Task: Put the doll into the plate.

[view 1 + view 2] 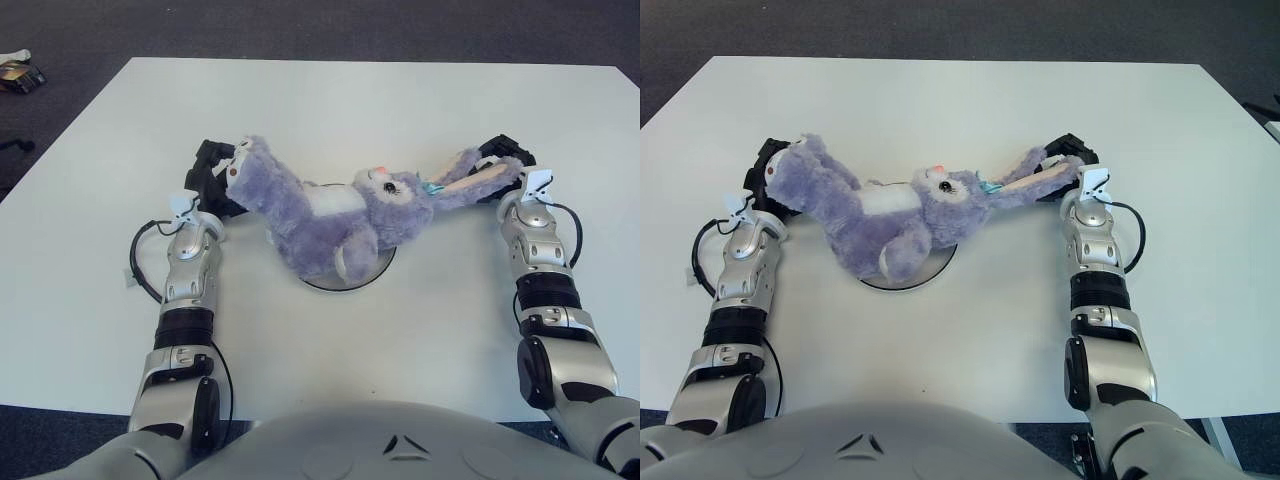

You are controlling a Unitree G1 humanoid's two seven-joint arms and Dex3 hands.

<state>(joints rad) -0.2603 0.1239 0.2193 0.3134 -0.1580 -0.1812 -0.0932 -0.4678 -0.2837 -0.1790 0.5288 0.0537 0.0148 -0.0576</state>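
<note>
A purple plush bunny doll stretches across the middle of the white table, its body over a round silvery plate that shows only as a rim beneath it. My left hand is shut on the doll's foot at the left. My right hand is shut on the tip of the doll's long ear at the right. The doll lies tilted, face up, with its head toward the right. I cannot tell whether its body touches the plate.
The white table reaches the side edges of the view but ends short of the far edge, with dark carpet beyond. A small object lies on the floor at the far left. A black cable loops beside my left forearm.
</note>
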